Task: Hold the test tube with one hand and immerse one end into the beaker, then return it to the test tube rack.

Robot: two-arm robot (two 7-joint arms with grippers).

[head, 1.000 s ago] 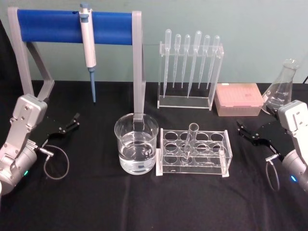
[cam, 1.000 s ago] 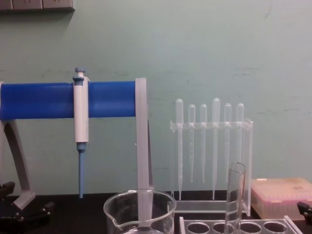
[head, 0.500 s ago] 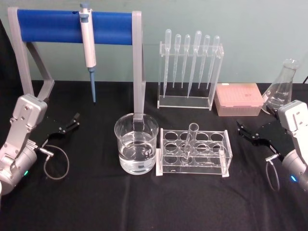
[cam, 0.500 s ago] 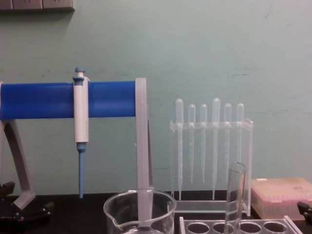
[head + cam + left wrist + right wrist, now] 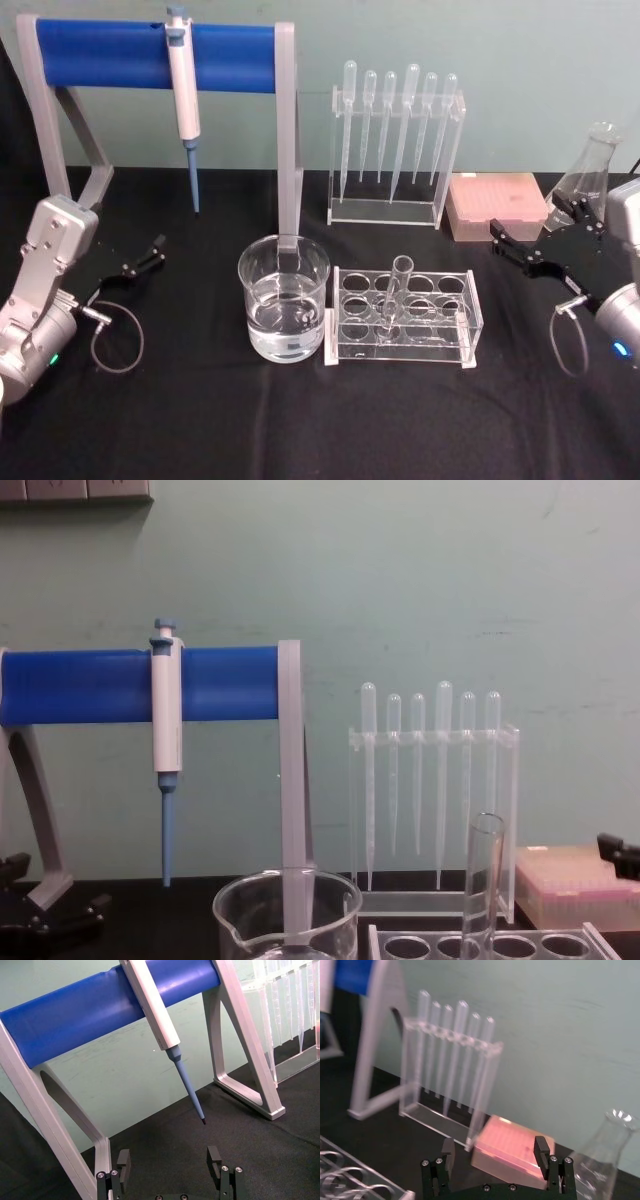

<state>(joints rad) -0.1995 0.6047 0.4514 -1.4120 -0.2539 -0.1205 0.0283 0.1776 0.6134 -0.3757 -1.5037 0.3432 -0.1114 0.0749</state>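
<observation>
The right jaws stand wide open and empty at the right of the surface, close by the flask, tips pointing left. The test tube lies to their left and slightly nearer. It stands almost upright, rim up, in a middle hole of the clear rack. The left jaws, also open and empty, sit far left, with the beaker between them and the rack. The right arm looks the nearer for the grasp.
</observation>
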